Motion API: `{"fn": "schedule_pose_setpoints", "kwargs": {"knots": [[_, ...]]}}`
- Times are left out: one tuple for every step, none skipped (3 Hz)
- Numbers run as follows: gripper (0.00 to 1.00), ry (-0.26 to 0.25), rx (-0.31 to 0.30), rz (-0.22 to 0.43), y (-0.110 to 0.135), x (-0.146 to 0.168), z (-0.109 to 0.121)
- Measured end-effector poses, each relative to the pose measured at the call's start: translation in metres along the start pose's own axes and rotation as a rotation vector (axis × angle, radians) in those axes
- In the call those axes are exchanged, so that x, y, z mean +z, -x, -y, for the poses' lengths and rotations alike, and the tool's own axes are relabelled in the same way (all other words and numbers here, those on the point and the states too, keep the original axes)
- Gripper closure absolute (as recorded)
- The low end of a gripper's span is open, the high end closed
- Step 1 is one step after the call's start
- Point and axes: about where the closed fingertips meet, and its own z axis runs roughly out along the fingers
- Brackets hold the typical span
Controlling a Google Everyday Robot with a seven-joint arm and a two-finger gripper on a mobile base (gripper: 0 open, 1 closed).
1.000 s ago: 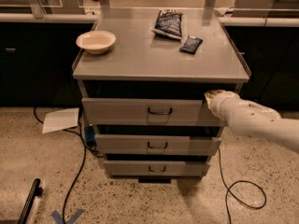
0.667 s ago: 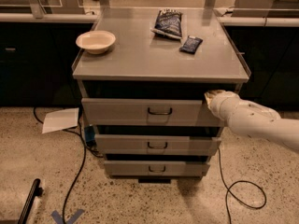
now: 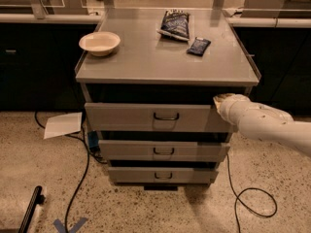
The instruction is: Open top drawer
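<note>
Three drawers stack under the tabletop [image 3: 146, 64]. The top drawer [image 3: 126, 116] sits directly beneath it, no farther out than a second ago. The gripper [image 3: 221, 101] stays at that drawer's upper right corner, unmoved; whether it is clenched I cannot tell. The bowl [image 3: 99, 42] and packets [image 3: 175, 24] lie where they were.

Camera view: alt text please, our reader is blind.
The end effector of a white robot arm sits at the right end of the top drawer of a grey three-drawer cabinet. A bowl and two dark packets lie on top.
</note>
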Motion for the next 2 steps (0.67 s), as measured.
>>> {"fn": "schedule_pose_setpoints", "kwargs": {"knots": [[1.00,0.022,0.000,-0.051,-0.0099,-0.0079,0.0000],[1.00,0.022,0.000,-0.051,-0.0069,-0.0096,0.0012]]}}
